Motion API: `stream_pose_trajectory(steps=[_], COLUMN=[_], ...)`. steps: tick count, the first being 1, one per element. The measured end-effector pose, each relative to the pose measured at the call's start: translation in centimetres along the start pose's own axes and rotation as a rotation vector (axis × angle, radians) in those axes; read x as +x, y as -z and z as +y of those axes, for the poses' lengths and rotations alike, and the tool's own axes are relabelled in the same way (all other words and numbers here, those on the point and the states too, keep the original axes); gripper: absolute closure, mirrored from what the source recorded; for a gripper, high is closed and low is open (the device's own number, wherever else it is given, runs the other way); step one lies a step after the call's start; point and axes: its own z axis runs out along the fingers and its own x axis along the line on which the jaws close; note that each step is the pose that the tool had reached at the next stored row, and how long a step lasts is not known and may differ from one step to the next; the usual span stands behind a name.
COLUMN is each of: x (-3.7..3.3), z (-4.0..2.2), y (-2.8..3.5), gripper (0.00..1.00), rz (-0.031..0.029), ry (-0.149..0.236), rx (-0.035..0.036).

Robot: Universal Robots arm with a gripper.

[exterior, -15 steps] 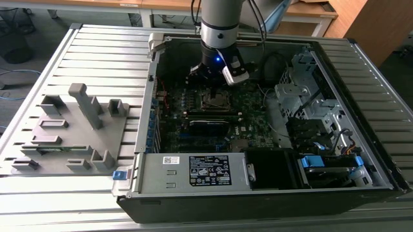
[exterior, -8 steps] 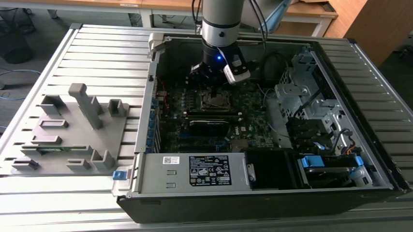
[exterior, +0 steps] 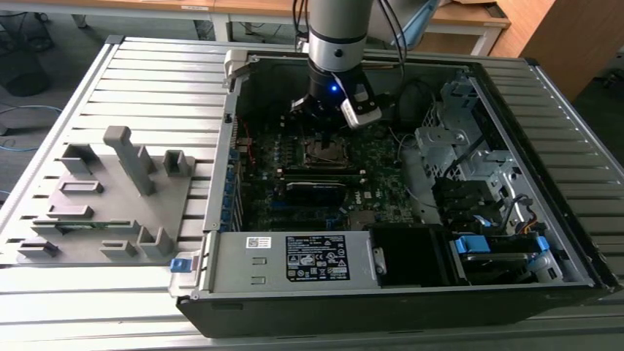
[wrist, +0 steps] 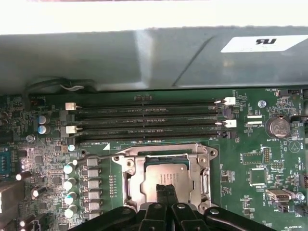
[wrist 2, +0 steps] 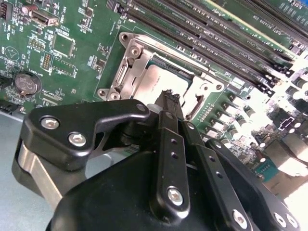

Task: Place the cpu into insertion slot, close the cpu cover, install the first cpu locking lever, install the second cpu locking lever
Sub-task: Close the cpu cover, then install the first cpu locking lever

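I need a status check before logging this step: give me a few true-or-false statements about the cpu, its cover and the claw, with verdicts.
1. The cpu lies on the grey fixture outside the case. False: it sits on the motherboard, framed by the cpu cover.
2. The cpu cover lies flat around the cpu's top. True.
3. The claw is wide open. False: its fingers are together.
4. The claw's tip is right over the cpu. True.
5. A round coin battery sits on the motherboard. True.
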Motion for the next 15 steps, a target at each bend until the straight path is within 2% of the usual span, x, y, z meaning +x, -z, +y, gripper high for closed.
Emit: stream_pose_trajectory(steps=[15], x=[-0.01], z=[-0.19], y=[0.00], gripper=[0.89], rz=[0.0000], ry=[0.000], rx=[0.0001])
